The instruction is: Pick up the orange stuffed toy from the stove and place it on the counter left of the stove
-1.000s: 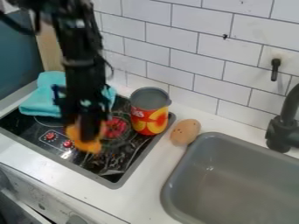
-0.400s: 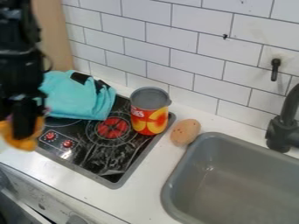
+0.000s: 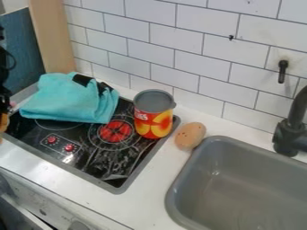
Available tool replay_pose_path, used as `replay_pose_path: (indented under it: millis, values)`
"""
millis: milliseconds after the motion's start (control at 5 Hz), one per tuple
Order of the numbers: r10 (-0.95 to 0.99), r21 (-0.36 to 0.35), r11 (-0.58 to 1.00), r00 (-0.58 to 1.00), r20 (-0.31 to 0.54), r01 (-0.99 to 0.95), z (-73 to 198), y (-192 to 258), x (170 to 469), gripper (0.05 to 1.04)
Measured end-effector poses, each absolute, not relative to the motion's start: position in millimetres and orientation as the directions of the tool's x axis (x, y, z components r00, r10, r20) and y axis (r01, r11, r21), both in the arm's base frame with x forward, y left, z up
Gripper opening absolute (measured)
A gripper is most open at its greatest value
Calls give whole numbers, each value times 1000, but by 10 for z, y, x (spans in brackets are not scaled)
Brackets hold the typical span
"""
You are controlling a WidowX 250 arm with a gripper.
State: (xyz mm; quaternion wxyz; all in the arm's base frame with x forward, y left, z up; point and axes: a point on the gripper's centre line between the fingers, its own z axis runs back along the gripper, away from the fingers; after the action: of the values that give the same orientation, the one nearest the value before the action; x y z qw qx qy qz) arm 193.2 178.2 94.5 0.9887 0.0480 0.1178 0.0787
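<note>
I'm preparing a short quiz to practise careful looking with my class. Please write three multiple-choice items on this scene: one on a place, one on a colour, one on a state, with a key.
1. Where in the view is the orange thing?
A) At the left edge, below part of the black arm
B) In the centre
C) At the right edge

2. What colour is most of the cloth?
A) Yellow
B) White
C) Turquoise

3. How is the can placed?
A) Lying on its side
B) Standing upright
C) Balanced upside down on the cloth

Key:
1. A: a sliver of orange sits at the left edge, with the arm above it.
2. C: its broad folds are turquoise.
3. B: its round top faces up and its printed side rises from the stovetop.
</note>
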Motion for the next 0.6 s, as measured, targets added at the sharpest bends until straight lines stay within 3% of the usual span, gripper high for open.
replay_pose_path:
  millis: [400,600]
  values:
    - [258,182,956,954,-153,-230,813,2276,1928,455]
    - [245,151,963,959,-144,-223,741,2361,2049,455]
